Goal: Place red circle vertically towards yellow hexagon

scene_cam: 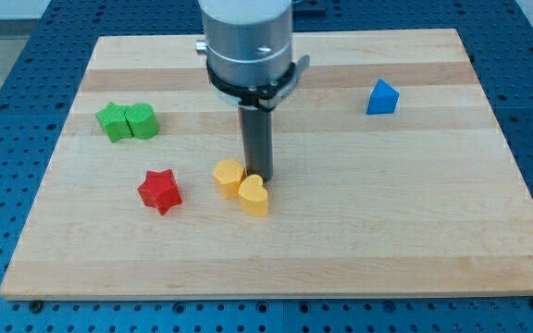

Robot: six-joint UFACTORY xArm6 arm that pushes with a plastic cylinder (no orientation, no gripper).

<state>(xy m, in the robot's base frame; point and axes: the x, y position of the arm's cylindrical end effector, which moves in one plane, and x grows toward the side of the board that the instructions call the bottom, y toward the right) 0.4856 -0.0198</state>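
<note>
The yellow hexagon [229, 176] lies near the board's middle, touching a yellow heart [254, 196] at its lower right. My tip [256, 176] is down just right of the hexagon, at the heart's upper edge. Only a thin edge of the red circle shows behind the rod; the arm's body and rod cover part of the board above the yellow blocks. A red star [160, 191] lies to the left of the hexagon.
A green star [113, 122] and a second green block [142, 120] sit together at the view's left. A blue block [382, 97] sits at the upper right. The wooden board [415, 231] lies on a blue perforated table.
</note>
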